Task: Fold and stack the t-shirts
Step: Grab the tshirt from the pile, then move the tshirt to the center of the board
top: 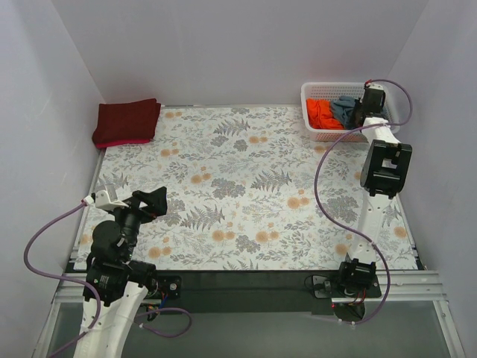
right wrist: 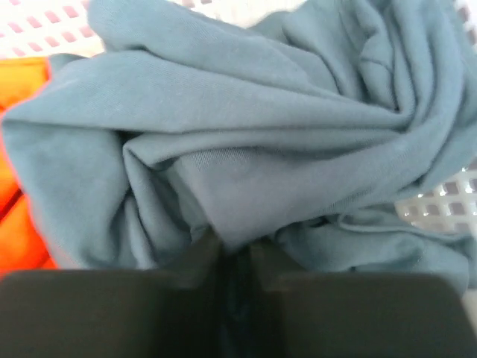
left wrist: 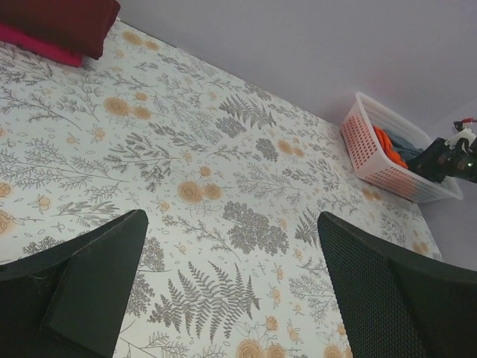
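A floral-covered table (top: 246, 194) seen from above, with a white lattice basket (top: 328, 136) at its far right corner. Two crumpled shirts sit inside the basket: an orange shirt (top: 320, 113) on its left side and a blue-grey shirt (top: 344, 107) on its right. A maroon shirt (top: 127, 123) lies folded on a crimson one at the far corner opposite the basket, well apart from it.

The right gripper (top: 362, 112) reaches down into the basket on the blue-grey shirt. In its wrist view the fingers are drawn almost together, and a fold of the cloth appears to be pinched between them, though the fingertips are dark and blurred. The left gripper (left wrist: 231, 283) hovers above the table diagonally across from the basket, jaws spread wide and holding nothing.

The step in hand looks like taking the blue-grey shirt out of the basket, with two shirts folded and two left. The next move likely calls for a lift high enough for the hanging cloth to pass over the basket rim without dragging the orange shirt along, then laying it flat beside the basket for folding.

No brand, label or writing can be read on anything
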{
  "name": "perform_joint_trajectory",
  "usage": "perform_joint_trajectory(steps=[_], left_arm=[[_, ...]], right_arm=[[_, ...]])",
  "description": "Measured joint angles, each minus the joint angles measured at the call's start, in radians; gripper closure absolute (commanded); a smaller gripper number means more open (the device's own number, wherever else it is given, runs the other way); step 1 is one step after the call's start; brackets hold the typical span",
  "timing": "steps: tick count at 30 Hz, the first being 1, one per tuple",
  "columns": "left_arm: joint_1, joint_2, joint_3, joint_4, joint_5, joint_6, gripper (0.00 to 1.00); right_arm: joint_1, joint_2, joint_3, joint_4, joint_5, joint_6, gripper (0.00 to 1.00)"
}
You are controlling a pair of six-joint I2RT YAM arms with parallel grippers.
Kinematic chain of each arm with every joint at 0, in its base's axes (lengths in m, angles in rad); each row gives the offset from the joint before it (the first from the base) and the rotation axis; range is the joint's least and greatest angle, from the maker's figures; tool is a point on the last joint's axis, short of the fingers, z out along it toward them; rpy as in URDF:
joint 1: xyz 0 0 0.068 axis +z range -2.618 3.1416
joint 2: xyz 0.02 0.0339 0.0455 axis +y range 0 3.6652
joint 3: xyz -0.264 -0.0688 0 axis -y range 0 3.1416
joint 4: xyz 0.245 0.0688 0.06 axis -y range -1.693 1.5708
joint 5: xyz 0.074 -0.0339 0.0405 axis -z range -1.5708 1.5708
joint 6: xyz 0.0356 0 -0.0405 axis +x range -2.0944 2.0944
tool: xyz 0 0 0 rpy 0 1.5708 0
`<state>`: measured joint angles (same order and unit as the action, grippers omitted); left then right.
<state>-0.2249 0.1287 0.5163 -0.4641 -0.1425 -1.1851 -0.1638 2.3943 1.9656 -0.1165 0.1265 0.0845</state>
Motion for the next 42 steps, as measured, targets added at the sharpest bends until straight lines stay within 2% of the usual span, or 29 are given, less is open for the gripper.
perform_joint_trajectory(steps=[2,6,11,18,24,28,35,42], left_arm=[[0.0,0.005,0.0,0.0,0.005,0.002,0.02],[0.0,0.003,0.0,0.001,0.012,0.002,0.02],[0.0,-0.018,0.0,0.001,0.016,0.003,0.02],[0.0,-0.062,-0.002,0.002,0.016,0.003,0.02],[0.0,-0.108,-0.002,0.002,0.012,0.003,0.02],[0.0,-0.115,-0.002,0.002,0.011,0.003,0.02],[0.0,-0.103,-0.002,0.008,0.014,0.005,0.02],[0.0,0.018,0.016,0.023,0.092,0.013,0.02]], right_arm=[[0.002,-0.017,0.0,-0.001,-0.005,-0.008,0.99],[0.011,-0.122,-0.056,-0.008,-0.006,-0.027,0.99],[0.063,-0.353,-0.116,-0.008,0.013,-0.085,0.99],[0.21,-0.718,-0.178,0.023,0.014,-0.142,0.99],[0.382,-0.945,-0.241,0.013,-0.098,-0.134,0.99],[0.514,-0.992,-0.232,0.011,-0.204,-0.074,0.99],[0.732,-0.943,-0.174,0.007,-0.328,0.004,0.99],[0.799,-0.975,-0.316,0.015,-0.304,0.008,0.99]])
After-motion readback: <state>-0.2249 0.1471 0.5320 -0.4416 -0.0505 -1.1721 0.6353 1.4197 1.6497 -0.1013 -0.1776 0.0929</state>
